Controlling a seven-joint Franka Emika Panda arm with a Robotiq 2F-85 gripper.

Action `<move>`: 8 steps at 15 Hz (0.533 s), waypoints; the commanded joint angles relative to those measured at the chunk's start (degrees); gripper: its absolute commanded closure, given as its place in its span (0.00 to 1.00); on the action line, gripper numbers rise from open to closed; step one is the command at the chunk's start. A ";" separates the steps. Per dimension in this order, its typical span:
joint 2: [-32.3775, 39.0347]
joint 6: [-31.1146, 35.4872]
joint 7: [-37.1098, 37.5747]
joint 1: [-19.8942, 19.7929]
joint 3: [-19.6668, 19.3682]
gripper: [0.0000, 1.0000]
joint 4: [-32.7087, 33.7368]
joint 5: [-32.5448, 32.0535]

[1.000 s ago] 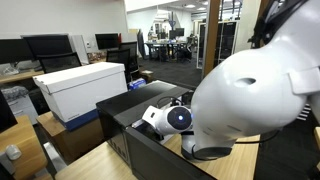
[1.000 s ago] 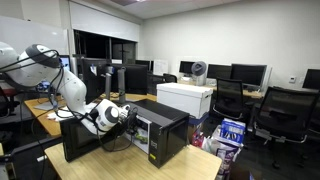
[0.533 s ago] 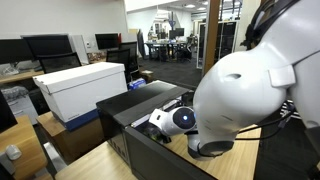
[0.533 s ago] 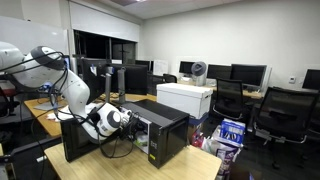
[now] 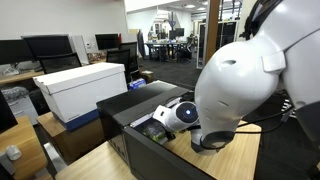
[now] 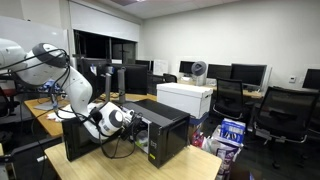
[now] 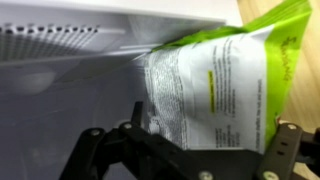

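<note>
A green and white snack bag [image 7: 215, 75] lies inside a black microwave [image 6: 165, 128], against its grey inner wall [image 7: 60, 80]. My gripper [image 7: 210, 135] reaches into the oven, and its black fingers [image 7: 135, 118] stand wide apart on either side of the bag's near end. Narrow gaps show between the fingers and the bag, so the gripper is open. In both exterior views the white wrist [image 5: 178, 114] [image 6: 110, 118] sits at the mouth of the microwave [image 5: 140, 112]. The fingertips are hidden there.
The microwave door [image 6: 85, 140] hangs open beside the arm. A white box [image 5: 85, 88] [image 6: 187, 97] stands behind the microwave. Monitors [image 6: 225, 72] and office chairs [image 6: 275, 110] fill the room beyond. The wooden table edge [image 5: 100, 160] runs in front.
The jaws have spread wide and let go of the bag. The wrist has shifted slightly at the microwave's mouth.
</note>
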 commanded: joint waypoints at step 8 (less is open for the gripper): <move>-18.80 -0.14 -8.33 -7.20 5.26 0.00 -20.81 -13.92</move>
